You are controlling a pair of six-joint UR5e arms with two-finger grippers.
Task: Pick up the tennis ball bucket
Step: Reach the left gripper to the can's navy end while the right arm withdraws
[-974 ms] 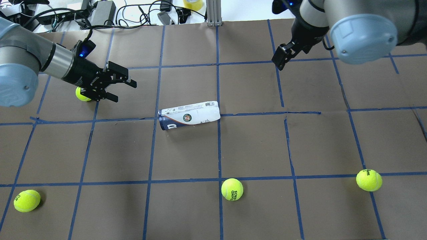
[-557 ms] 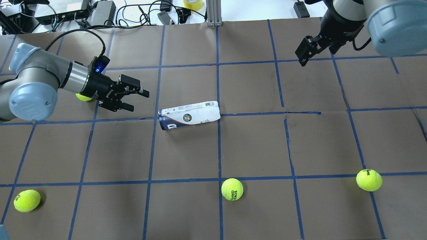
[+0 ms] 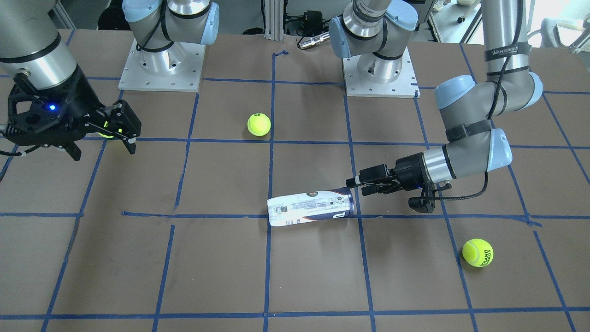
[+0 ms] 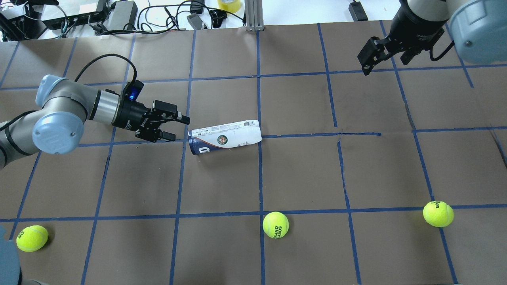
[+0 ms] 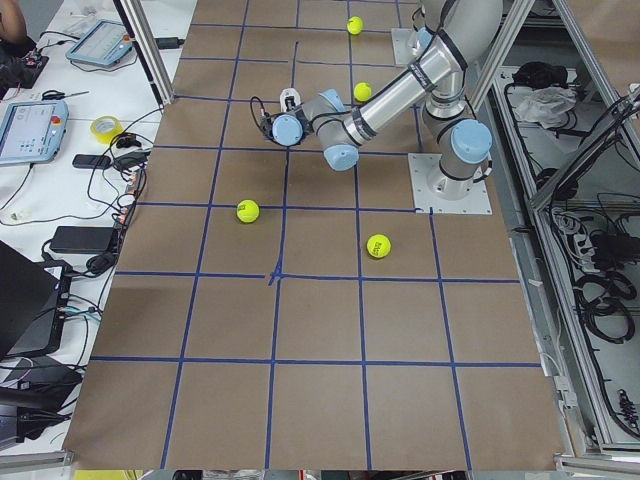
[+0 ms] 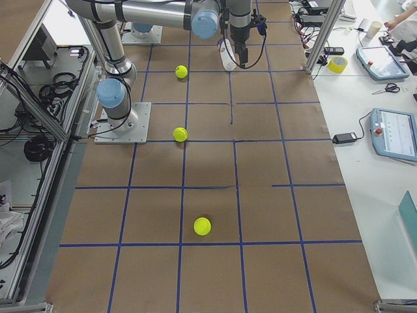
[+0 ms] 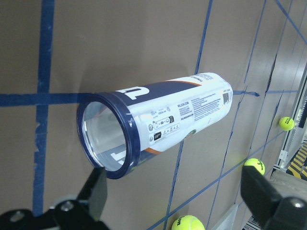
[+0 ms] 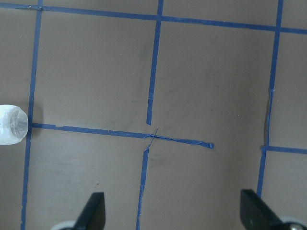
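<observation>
The tennis ball bucket is a slim white tube with a navy band. It lies on its side on the brown table and also shows in the front view. Its open navy-rimmed mouth faces my left gripper, which is open and empty, slanting down above the table and just short of the rim. In the left wrist view the mouth of the bucket sits close ahead of the spread fingers. My right gripper is open and empty, high at the far right. Its wrist view catches only the bucket's closed end.
Yellow-green tennis balls lie near the front edge at left, middle and right. Another ball lies beyond my left arm. Blue tape lines grid the table. Cables and boxes line the far edge.
My left gripper has moved right and lower, from beside a tennis ball to the bucket's open end. My right arm has drawn back to the far right.
</observation>
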